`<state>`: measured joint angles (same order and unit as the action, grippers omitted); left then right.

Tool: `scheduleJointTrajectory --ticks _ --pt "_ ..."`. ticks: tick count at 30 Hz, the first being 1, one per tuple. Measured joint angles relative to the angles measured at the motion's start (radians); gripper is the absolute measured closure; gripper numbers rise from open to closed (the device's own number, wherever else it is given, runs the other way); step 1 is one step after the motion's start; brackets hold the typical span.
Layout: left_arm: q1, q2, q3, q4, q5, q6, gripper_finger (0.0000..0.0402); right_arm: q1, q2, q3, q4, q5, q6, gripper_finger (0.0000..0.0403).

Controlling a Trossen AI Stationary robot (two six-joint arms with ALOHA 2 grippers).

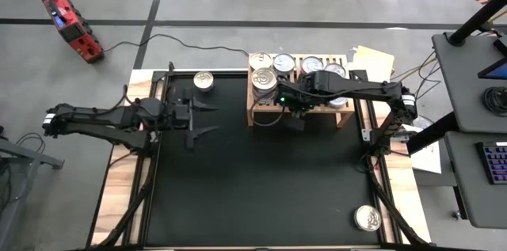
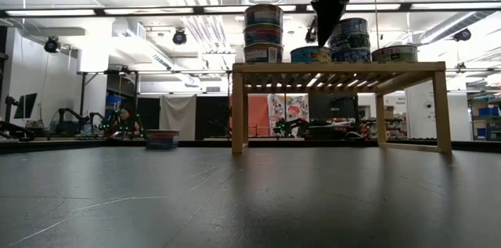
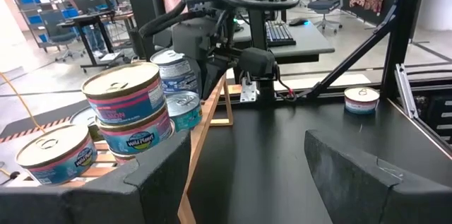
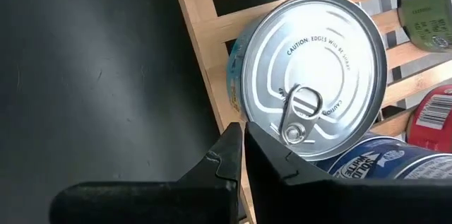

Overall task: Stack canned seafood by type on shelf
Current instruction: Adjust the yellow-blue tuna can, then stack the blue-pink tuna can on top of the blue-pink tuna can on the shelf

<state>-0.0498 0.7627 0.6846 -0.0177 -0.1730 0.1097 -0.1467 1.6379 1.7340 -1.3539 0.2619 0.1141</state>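
The light-wood shelf stands at the mat's far right and carries several tins. One of the stacks on it is three high. My right gripper is shut and points steeply down over the shelf's near left part. Its tips are at the rim of a teal-sided tin that rests flat on the slats. My left gripper hovers left of the shelf, level, open and empty. My right gripper's shut fingertips come from above at the near edge of the teal tin's silver lid, beside the pull tab. I cannot tell whether they touch the lid or stand just over it. The tin sits flat on the shelf.
Two loose tins rest on the table. One is at the far edge, left of the shelf. The other is at the near right corner. The black mat lies bare between them. Desks and gear stand beyond the table.
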Motion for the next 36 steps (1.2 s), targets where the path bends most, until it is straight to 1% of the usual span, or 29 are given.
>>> scheduleJointTrajectory --ticks 6,10,16,21,26,32,36 --pt "0.0 0.007 0.0 -0.001 0.0 -0.006 0.0142 0.0 0.0 -0.028 -0.002 -0.007 -0.001 0.0394" --pt "0.0 0.007 0.0 -0.001 0.0 -0.006 0.0141 0.0 0.0 -0.056 0.008 0.016 0.006 0.0394" --pt "0.0 0.007 0.0 0.0 0.0 -0.006 0.0141 -0.003 0.0 -0.06 0.064 0.027 -0.011 0.0394" --pt "0.0 0.008 0.0 0.0 0.0 -0.007 0.0141 -0.026 0.0 -0.06 0.074 0.029 -0.003 0.0394" --pt "0.0 0.008 0.0 0.0 0.0 -0.007 0.0141 -0.032 0.0 -0.061 0.082 0.089 -0.004 0.0394" --pt "0.0 0.008 0.0 0.0 0.0 -0.007 0.0141 -0.028 -0.005 -0.059 0.08 0.071 -0.014 0.0394" --pt "0.0 0.02 0.0 0.0 0.0 -0.015 0.0141 -0.018 -0.043 -0.054 0.081 0.071 -0.01 0.0394"
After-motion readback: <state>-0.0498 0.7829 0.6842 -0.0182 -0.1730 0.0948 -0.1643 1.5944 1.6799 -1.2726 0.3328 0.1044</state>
